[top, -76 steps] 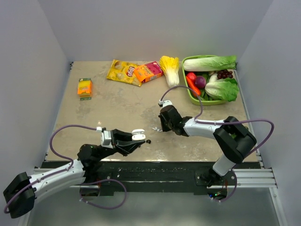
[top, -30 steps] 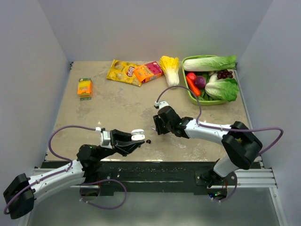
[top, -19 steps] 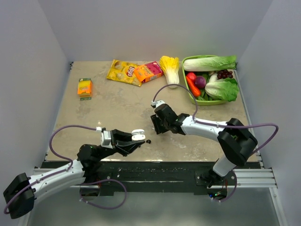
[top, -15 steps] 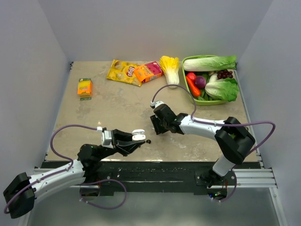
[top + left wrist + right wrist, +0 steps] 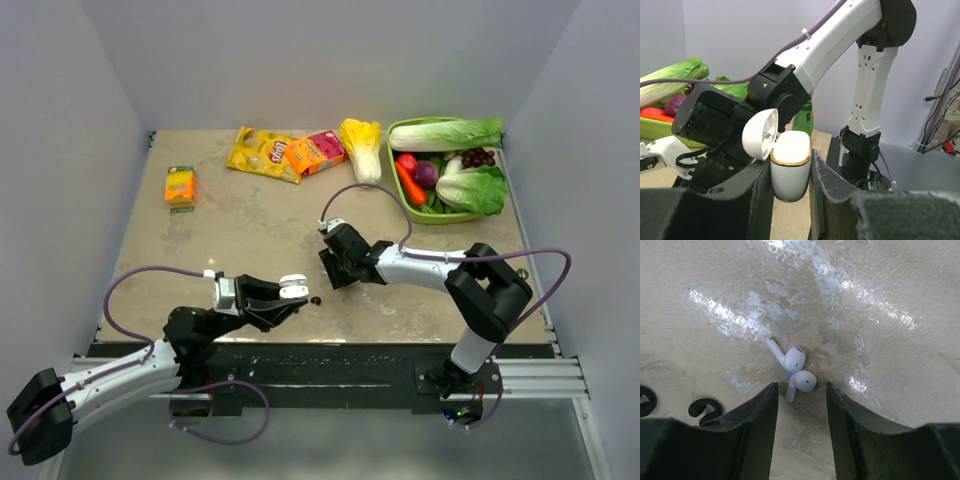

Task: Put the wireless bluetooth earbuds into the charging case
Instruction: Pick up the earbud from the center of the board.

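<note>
**Mia:** Where are the little buds?

**Ben:** Two white earbuds [image 5: 795, 360] lie on the table [image 5: 890, 315], touching each other. The right gripper [image 5: 801, 388] hangs right over them. Its two dark fingers [image 5: 757, 425] are partly spread, one on each side of the lower bud. They hold nothing.

**Mia:** And the box they go in?

**Ben:** The charging case [image 5: 790, 165] sits in the left gripper [image 5: 791, 187], near the buds. That gripper squeezes the case by its sides, so it stands up straight. Its lid [image 5: 760, 135] is flipped open.

**Mia:** What would a bud feel like?

**Ben:** Hard and smooth, I think, like shiny plastic. Each one has a round head and a thin straight stem. They must be very light. They look slippery too, so one could pop out of a squeeze or skid away.

**Mia:** So where do you grab it?

**Ben:** I would take only one, by its round head, because that part is thicker. The stem is so thin it might slip through. The two touch, so the other one may get bumped.

**Mia:** What is the table like?

**Ben:** It is tan and flat, like stone, with shiny spots. The case is white, round and glossy, with a gold ring at its rim. The fingers look rough and grainy, which may help them hold.
</note>
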